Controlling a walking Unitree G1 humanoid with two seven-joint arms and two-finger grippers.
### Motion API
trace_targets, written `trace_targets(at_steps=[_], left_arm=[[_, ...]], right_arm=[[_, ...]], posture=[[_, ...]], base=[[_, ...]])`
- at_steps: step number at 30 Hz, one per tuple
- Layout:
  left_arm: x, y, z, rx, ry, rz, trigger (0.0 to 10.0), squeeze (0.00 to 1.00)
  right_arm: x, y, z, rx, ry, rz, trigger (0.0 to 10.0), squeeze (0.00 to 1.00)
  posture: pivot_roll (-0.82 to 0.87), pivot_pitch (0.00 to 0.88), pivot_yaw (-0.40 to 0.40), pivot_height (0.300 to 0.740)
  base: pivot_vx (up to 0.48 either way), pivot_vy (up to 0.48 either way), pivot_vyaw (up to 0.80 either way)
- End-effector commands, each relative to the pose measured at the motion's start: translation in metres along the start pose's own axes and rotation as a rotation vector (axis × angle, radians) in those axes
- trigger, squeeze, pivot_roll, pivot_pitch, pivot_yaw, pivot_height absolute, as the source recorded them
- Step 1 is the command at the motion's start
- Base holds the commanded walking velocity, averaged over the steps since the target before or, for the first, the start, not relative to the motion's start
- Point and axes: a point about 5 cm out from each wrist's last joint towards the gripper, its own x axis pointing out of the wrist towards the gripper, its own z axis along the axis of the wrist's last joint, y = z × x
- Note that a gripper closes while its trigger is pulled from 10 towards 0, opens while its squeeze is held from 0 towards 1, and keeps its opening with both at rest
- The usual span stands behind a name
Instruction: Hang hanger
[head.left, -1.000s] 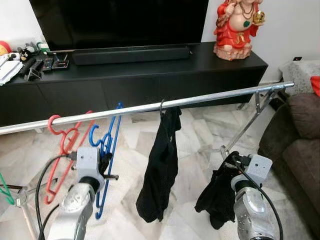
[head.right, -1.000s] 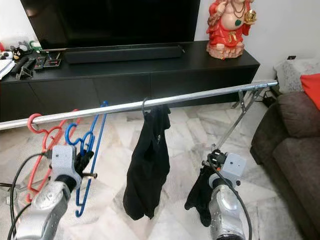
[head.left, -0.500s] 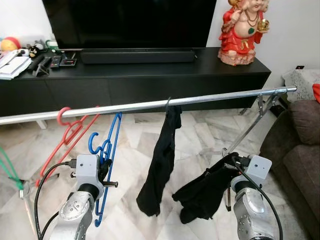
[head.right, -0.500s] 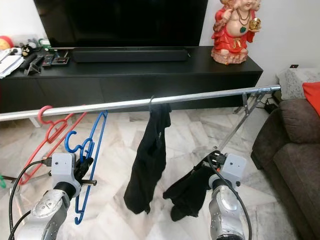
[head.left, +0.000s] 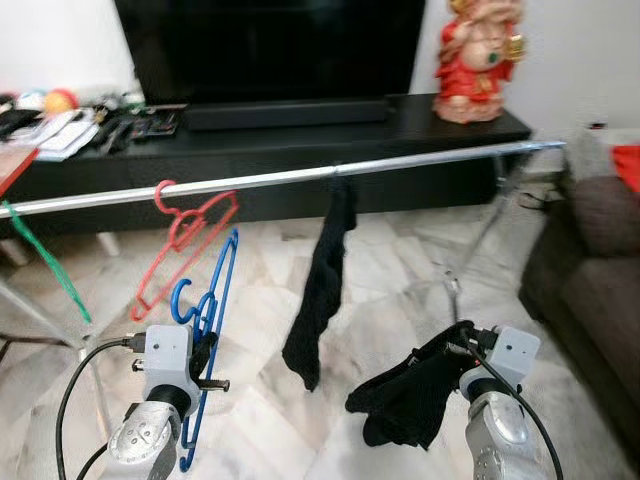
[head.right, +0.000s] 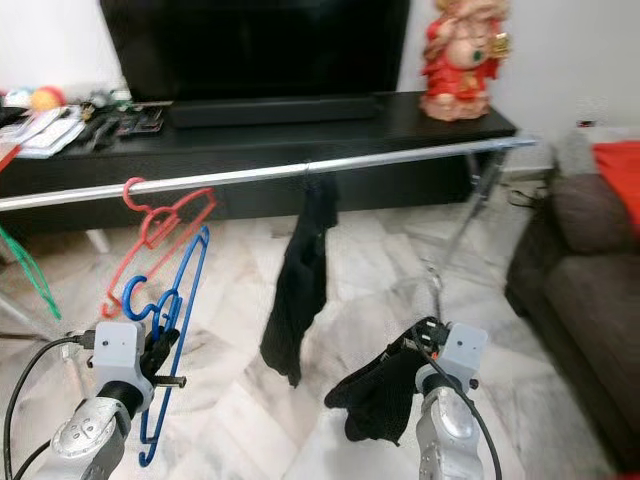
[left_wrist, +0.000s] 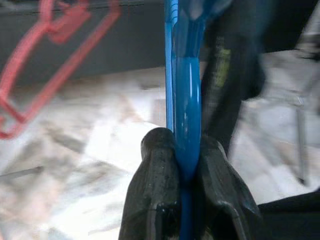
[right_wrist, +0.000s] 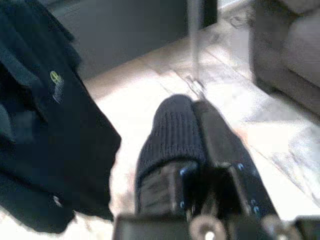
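Observation:
A blue plastic hanger (head.left: 212, 320) hangs low on my left, clamped between the fingers (left_wrist: 155, 190) of my left gripper (head.left: 203, 350), well below the silver rail (head.left: 280, 178). My right gripper (head.left: 455, 345) is shut on a black garment (head.left: 410, 390) that droops from it above the floor. On the rail hang a red hanger (head.left: 185, 235) and a black garment (head.left: 322, 285) on its own hook. A green hanger (head.left: 45, 265) shows at the far left.
A black TV console (head.left: 300, 135) with a soundbar, remotes and a red figurine (head.left: 480, 60) stands behind the rail. A brown sofa (head.left: 595, 270) is on the right. The rail's folding leg (head.left: 480, 235) stands on the marble floor (head.left: 260, 400).
The camera has drawn back and turned, so the rail sits higher and farther. Both grippers keep their holds; the black garment in the right one has swung out leftward from hanging straight.

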Motion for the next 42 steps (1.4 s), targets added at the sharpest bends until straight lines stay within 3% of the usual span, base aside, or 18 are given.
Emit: trace_targets(at_steps=[1,34,42], left_arm=[[-0.0029,0.0007,0.0004,-0.003,0.006,0.006,10.0,0.00],[-0.0083,0.0023,0.0005,0.003,0.029,0.021,10.0,0.00],[-0.0104,0.0022,-0.0001,0.015,0.032,0.007,10.0,0.00]], right_arm=[[0.0038,0.0054,0.0111,-0.008,-0.044,0.021,10.0,0.00],[0.0033,0.0083,0.0084,-0.007,-0.029,0.032,10.0,0.00],[0.0036,0.0098,0.0084,-0.006,-0.028,0.036,10.0,0.00]], posture=[[0.03,0.109,-0.014,0.740],[0.04,0.140,-0.015,0.740],[0.05,0.144,-0.016,0.740]], base=[[0.000,0.000,0.00],[0.000,0.447,0.00],[0.000,0.000,0.00]])
